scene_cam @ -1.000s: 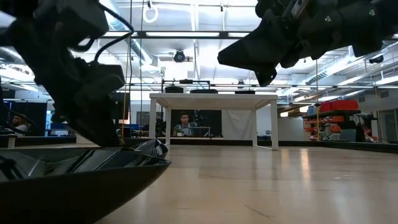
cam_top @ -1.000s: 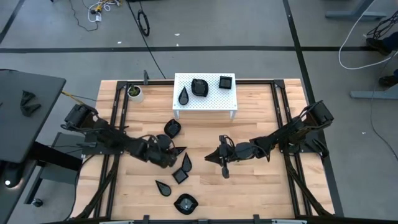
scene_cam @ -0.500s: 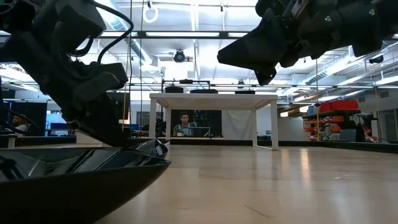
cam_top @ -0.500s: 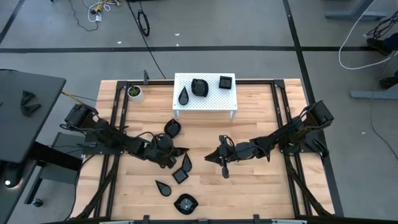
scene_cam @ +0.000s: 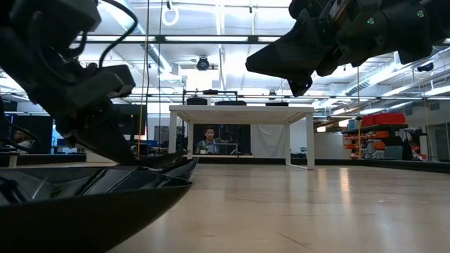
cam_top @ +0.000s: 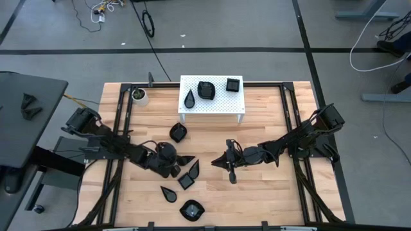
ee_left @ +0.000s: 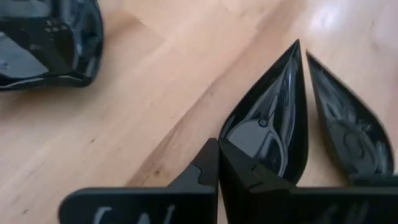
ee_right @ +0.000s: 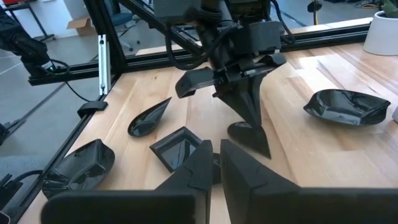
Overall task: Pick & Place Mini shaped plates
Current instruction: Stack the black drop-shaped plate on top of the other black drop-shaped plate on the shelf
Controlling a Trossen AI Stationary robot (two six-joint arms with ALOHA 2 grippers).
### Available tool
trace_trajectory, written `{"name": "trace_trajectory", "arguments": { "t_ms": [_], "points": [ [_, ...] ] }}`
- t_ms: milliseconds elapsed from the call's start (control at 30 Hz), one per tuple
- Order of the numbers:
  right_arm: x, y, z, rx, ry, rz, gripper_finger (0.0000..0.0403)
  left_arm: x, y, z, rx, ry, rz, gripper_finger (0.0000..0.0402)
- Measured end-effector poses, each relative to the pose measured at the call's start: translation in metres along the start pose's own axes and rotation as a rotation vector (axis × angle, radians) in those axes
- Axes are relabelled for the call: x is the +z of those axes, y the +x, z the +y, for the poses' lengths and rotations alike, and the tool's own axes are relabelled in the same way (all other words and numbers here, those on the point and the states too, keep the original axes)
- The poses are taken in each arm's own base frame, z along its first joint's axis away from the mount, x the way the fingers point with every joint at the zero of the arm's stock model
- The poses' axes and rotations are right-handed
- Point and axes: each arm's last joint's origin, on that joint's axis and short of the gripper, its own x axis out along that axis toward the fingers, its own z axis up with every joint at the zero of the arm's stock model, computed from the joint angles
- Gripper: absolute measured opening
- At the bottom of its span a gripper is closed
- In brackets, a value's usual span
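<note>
The mini shaped plates are small glossy black dishes. On the wood near the table's middle lie a lobed one (cam_top: 178, 133), a teardrop (cam_top: 191, 169), a square (cam_top: 185, 181), another teardrop (cam_top: 169, 193) and a lobed one (cam_top: 191, 210) at the near edge. My left gripper (cam_top: 174, 160) is shut on a further teardrop plate (ee_left: 273, 124), whose point faces the table's right. My right gripper (cam_top: 231, 174) hangs above the table to its right, fingers together, holding nothing. My left gripper pinches the teardrop plate by the rim of its wide rounded end (ee_left: 245, 152) between its two fingers. The fingers come slanting down from the table's left, along the plate's length. Whether the plate (ee_right: 252, 134) is clear of the wood I cannot tell.
A white perforated stand (cam_top: 212, 106) at the far middle carries a teardrop (cam_top: 190, 99), a lobed (cam_top: 205, 90) and a square plate (cam_top: 232, 84). A white cup with a green plant (cam_top: 139, 95) stands at the far left. Black rails run along the table's sides.
My left gripper has shut on the teardrop plate's rounded end and has shifted a little sideways. The plate's point has swung slightly toward the near edge. My right arm has kept still.
</note>
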Motion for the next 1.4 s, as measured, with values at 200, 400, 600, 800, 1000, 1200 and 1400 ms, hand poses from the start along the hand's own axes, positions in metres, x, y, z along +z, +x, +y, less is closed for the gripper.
{"name": "trace_trajectory", "arguments": {
  "t_ms": [200, 400, 600, 800, 1000, 1200, 1400],
  "points": [
    [0.0, 0.0, 0.0, 0.0, -0.002, 0.0, 0.0036, 0.013, -0.013, -0.011, 0.009, -0.123, -0.153, 0.0003],
    [0.001, 0.0, 0.0, 0.001, -0.002, -0.006, 0.0036, 0.06, -0.034, -0.035, 0.035, -0.08, -0.371, 0.0002],
    [0.001, 0.0, 0.0, 0.001, -0.002, -0.008, 0.0036, 0.138, -0.056, -0.039, 0.198, -0.082, -0.553, 0.0001],
    [0.001, 0.0, 0.0, 0.001, -0.001, -0.008, 0.0036, 0.194, -0.047, 0.001, 0.406, -0.187, -0.557, 0.0001],
    [0.002, 0.0, 0.0, 0.002, 0.004, -0.016, 0.0036, 0.21, -0.029, 0.046, 0.449, -0.396, -0.507, 0.0003],
    [0.002, 0.0, 0.0, 0.001, 0.004, -0.016, 0.0036, 0.206, -0.011, 0.062, 0.472, -0.471, -0.476, 0.0005],
    [0.003, 0.0, 0.0, 0.005, 0.007, -0.026, 0.0036, 0.205, -0.001, 0.062, 0.452, -0.483, -0.459, 0.0006]
  ]
}}
